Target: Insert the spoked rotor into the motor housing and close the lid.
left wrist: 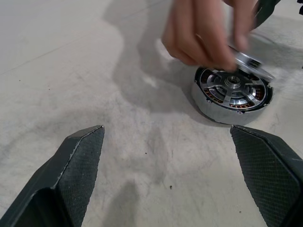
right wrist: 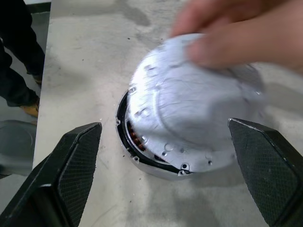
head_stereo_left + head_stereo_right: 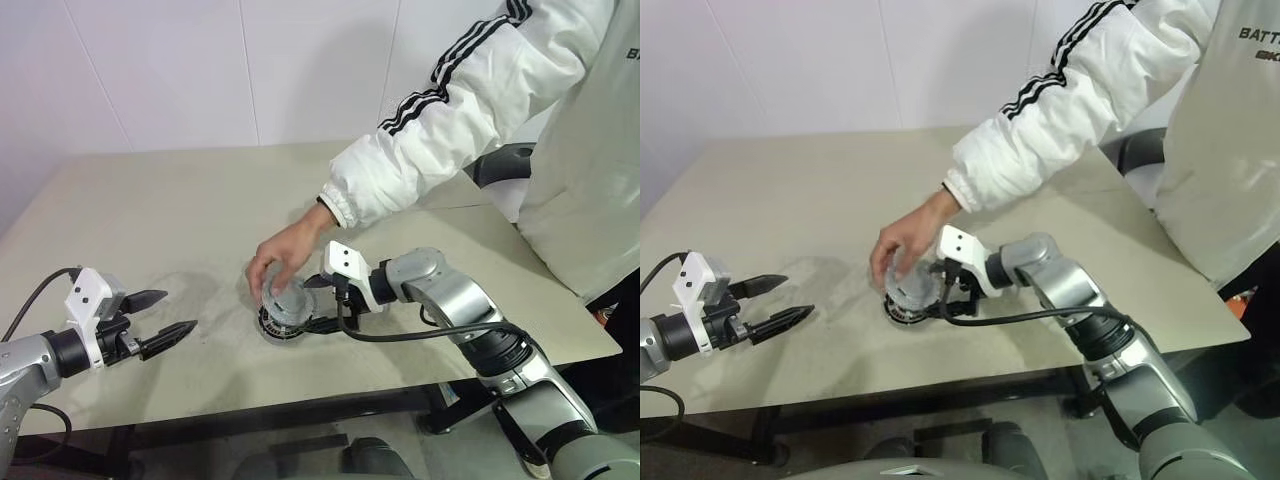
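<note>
We see the motor housing (image 1: pixel 233 97) on the counter (image 3: pixel 180 210), the spoked rotor (image 1: pixel 232 88) inside it. A person's hand (image 3: pixel 285 257) tilts the lid (image 2: pixel 194 118) over it. Our right tool (image 3: pixel 322 303), wide open and empty, flanks the housing; our left tool (image 3: pixel 160 320), likewise open and empty, hovers well away.

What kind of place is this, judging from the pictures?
Probably a lab or test room, not a factory line. A plain beige table stands against a white tiled wall, and on it lies a single motor housing that a person's hand is covering with the lid.
</note>
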Controlling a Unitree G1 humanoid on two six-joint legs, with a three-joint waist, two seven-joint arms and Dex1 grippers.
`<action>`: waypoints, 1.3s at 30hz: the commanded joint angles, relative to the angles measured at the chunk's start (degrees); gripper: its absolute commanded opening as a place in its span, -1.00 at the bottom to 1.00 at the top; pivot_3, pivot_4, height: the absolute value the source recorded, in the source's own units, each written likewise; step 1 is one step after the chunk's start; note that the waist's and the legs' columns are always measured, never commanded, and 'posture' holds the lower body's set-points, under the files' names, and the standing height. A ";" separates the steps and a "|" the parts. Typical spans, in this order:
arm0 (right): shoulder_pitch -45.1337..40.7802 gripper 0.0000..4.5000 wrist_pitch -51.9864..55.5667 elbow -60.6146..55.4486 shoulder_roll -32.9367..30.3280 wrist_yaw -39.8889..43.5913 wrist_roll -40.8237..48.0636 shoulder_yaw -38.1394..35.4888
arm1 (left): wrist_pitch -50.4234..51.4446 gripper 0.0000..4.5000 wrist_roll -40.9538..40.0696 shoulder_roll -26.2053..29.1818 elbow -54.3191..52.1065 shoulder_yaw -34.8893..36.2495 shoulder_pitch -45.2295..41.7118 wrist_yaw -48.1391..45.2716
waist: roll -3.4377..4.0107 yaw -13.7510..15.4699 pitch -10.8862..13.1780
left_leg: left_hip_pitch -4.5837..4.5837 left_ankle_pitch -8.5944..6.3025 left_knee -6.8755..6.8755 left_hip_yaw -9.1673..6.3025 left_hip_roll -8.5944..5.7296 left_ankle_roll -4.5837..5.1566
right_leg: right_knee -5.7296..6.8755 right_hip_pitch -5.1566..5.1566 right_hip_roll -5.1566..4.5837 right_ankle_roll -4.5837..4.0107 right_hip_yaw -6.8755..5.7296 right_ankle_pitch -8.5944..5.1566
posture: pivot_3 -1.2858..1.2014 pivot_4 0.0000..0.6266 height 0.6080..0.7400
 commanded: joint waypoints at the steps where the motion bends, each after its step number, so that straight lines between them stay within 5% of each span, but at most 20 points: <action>1: -0.85 0.98 -1.38 -0.19 0.78 -0.78 -0.45 -0.51 | -0.82 1.00 -0.24 0.72 -1.55 1.64 0.07 -0.13 | 0.00 -0.01 0.00 | 0.00 0.00 0.00 0.00 0.00 0.00 | 0.00 0.00 0.00 0.00 0.00 0.00 | 0.03 -1.00 1.00; 23: -2.48 0.98 1.08 -2.99 -4.52 1.28 1.93 -5.56 | -0.66 1.00 0.32 1.79 0.92 0.01 -2.92 -0.78 | 0.00 -0.02 0.00 | 0.01 0.00 0.01 0.01 -0.01 0.00 | 0.03 0.00 0.02 0.00 0.01 0.00 | 0.03 -1.00 1.00; 39: 4.98 0.98 15.21 -7.95 -22.25 8.92 12.29 -14.82 | -1.31 1.00 0.72 1.88 0.56 -0.36 -2.92 -1.05 | 0.00 1.55 0.00 | 0.01 0.00 0.04 0.03 -0.01 0.01 | 0.01 0.03 0.10 0.00 0.02 0.00 | 0.03 -1.00 1.00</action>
